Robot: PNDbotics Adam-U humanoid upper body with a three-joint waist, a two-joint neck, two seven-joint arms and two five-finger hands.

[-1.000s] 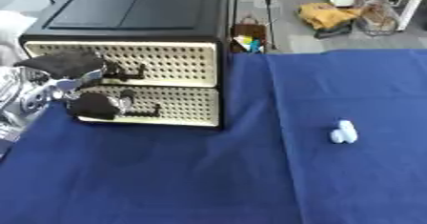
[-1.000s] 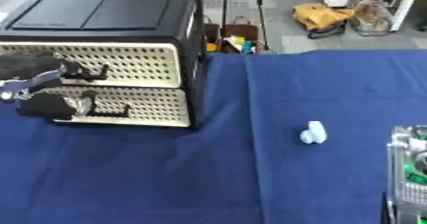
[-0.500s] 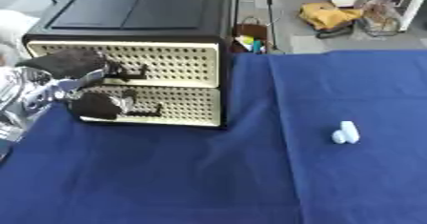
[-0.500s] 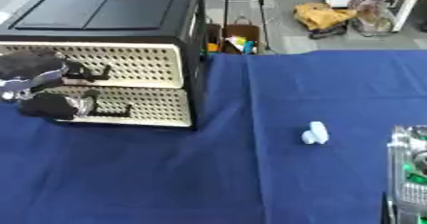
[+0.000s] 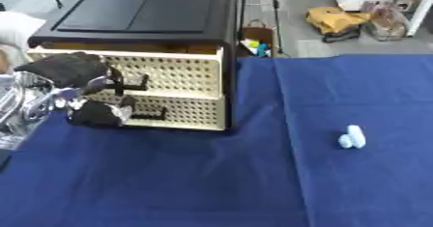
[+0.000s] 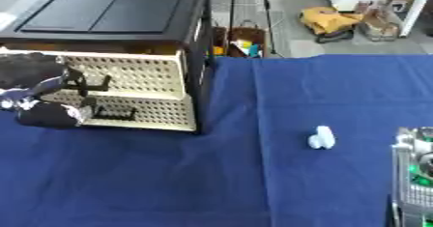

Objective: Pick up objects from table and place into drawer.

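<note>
the black left hand (image 5: 72,71) is curled round the dark handle (image 5: 127,82) of the upper cream perforated drawer (image 5: 165,74) in the black cabinet (image 5: 152,13) at the far left corner of the blue cloth-covered table (image 5: 253,182); the drawer front juts out, presumably to make room inside. the small pale blue plastic object (image 5: 352,137) lies untouched nearer the right edge. the right hand cannot be made out; only a silver part (image 6: 414,173) shows low at the right.

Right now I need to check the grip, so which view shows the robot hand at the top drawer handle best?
The left eye view: the left robot hand sits whole at the top drawer handle. The right eye view crops it at the edge.
</note>
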